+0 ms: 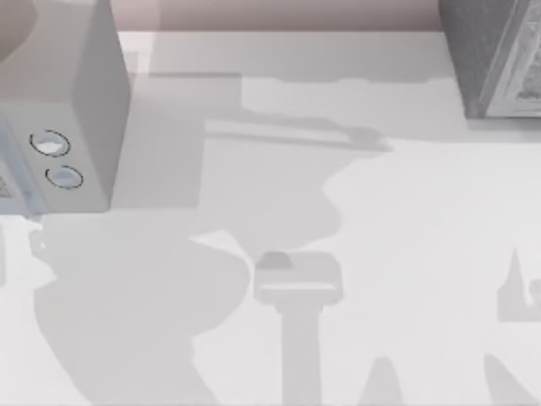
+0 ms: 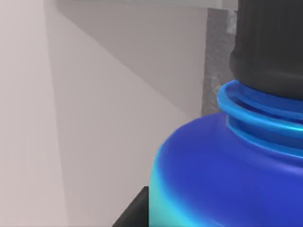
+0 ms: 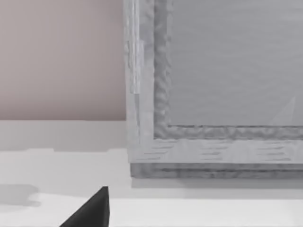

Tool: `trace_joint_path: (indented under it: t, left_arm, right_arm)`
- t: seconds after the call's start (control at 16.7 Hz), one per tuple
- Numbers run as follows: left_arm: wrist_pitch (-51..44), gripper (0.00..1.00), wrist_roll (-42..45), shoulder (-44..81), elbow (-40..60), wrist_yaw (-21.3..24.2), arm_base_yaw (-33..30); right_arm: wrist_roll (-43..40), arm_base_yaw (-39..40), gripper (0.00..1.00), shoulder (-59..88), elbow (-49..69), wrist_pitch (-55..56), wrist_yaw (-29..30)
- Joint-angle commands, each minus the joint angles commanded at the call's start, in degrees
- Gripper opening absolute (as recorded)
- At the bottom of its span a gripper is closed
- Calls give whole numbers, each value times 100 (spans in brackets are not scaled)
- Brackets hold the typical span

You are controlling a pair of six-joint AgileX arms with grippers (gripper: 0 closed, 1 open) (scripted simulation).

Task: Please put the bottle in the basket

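Left wrist view: the bottle [image 2: 222, 184] sits right up against our left arm's camera, blue shoulder, ringed neck, black cap [image 2: 270, 47], with a dark finger [image 2: 132, 213] beside its base. Whether the left fingers pinch it, we can't tell. Right wrist view: one dark fingertip [image 3: 92, 210] over the white table [image 3: 47, 165], near a grey box [image 3: 213, 94]; right finger spread, can't tell.

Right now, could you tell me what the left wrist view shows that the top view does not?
The left wrist view alone shows the bottle very close, blue-bodied, with a ribbed black cap and a ringed blue neck. The top view alone shows a pale box with two round rings at the table's left, and arm shadows across the middle. Both share the white table and a grey textured box.
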Motion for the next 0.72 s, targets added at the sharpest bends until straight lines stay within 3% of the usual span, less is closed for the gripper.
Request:
trace_joint_path:
  t: [0.42,0.72]
  left_arm:
    - [0,98,0,0,0,0,0]
    - [0,100,0,0,0,0,0]
  right_arm:
    - [0,0,100,0,0,0,0]
    - [0,0,100,0,0,0,0]
